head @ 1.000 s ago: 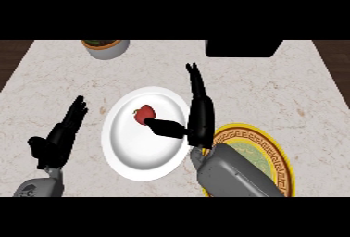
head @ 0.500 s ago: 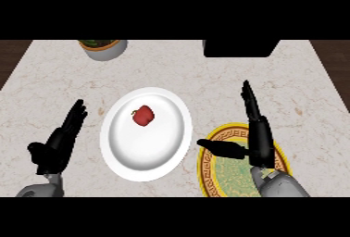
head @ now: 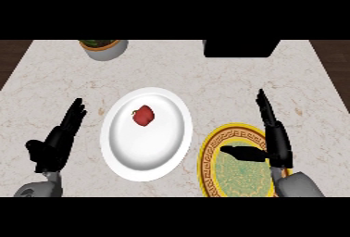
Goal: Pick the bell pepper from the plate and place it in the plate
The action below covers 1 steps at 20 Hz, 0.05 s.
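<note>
A small red bell pepper (head: pixel 143 115) lies on the upper part of a white plate (head: pixel 146 157) at the counter's middle. To its right sits a plate (head: pixel 209 159) with a yellow patterned rim and a green centre, holding nothing. My right hand (head: pixel 275 136) stands open over this yellow plate's right edge, fingers straight and pointing away, thumb stretched left over the green centre. It is well apart from the pepper. My left hand (head: pixel 58 141) rests open left of the white plate, fingers up.
A grey pot with a plant (head: pixel 104 48) stands at the back left of the marbled counter (head: pixel 205 78). A black box (head: pixel 241 47) sits at the back right. Dark floor shows beyond the counter's left and right edges.
My right hand has drawn back from the pepper on the white plate, moving right to the yellow plate's right edge. The pepper stays on the white plate. The left hand has barely moved.
</note>
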Tool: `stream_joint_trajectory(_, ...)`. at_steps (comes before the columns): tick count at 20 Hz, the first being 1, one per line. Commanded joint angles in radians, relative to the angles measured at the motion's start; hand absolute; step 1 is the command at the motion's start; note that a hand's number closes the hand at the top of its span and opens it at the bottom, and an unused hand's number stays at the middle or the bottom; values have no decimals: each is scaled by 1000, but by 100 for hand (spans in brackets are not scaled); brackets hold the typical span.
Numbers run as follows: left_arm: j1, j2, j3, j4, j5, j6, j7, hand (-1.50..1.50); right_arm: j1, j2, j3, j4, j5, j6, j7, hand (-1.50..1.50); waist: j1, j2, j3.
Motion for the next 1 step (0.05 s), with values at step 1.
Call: stream_joint_trajectory(1, 56, 20, 22, -11, 15, -45, -34, 0, 28, 16, -83, 82, 9, 57, -102, -150, 0, -1, 0)
